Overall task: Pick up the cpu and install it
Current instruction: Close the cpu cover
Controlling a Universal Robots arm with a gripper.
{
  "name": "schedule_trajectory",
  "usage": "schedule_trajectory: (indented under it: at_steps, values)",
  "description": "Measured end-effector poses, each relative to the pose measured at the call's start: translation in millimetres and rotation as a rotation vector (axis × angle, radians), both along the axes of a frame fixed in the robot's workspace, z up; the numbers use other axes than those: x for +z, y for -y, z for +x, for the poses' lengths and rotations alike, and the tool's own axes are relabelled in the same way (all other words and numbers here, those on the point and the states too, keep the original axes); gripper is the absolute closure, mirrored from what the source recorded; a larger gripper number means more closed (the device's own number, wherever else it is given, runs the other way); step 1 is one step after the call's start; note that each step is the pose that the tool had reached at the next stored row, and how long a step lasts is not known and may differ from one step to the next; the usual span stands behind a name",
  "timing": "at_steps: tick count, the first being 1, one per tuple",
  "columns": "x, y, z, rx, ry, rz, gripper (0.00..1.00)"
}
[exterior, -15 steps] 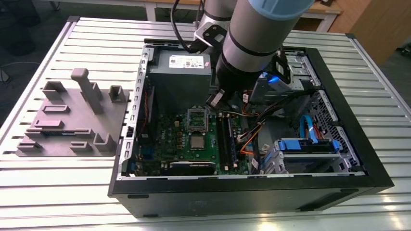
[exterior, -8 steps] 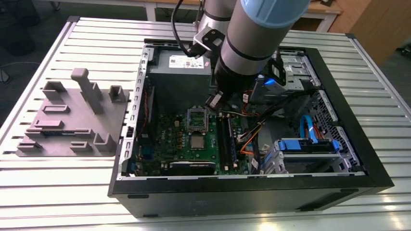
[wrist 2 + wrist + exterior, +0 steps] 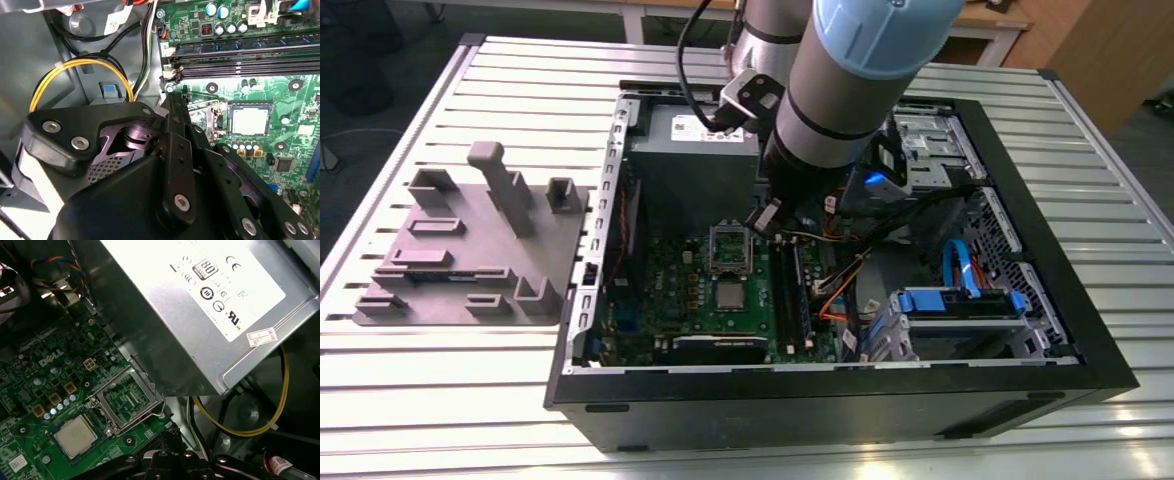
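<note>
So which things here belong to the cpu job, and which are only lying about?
Job: small silvery-grey square cpu; open metal socket frame; black robot hand.
Lying about: grey metal box with white label; long black memory sticks; yellow cable loop.

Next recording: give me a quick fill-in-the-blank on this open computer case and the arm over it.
1. The chip lies on the ___ board.
2. The pincer hangs over that board without ___ the chip.
3. A ___ cable loops beside the grey metal box.
4. The grey tray sits on the table, to the exterior view's ___ of the case.

Missing words: green; touching; yellow; left.
</note>
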State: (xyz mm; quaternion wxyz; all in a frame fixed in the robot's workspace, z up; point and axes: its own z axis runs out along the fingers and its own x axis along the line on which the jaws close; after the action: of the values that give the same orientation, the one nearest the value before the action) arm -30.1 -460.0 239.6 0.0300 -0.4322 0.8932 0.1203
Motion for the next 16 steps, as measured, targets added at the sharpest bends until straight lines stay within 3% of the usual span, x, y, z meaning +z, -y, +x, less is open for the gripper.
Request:
schedule_trajectory:
  at_steps: [6,11,15,16]
  values:
    - [-9.2,0.0,0.0,0.000,0.0009,0.0095,0.90]
    - [-9.9,0.0,0.0,0.000,0.0007,0.0108,0.90]
    - [-12.2,0.0,0.0,0.000,0.0008,0.0501,0.90]
    - [-13.9,-0.1,0.0,0.000,0.0010,0.0558,0.90]
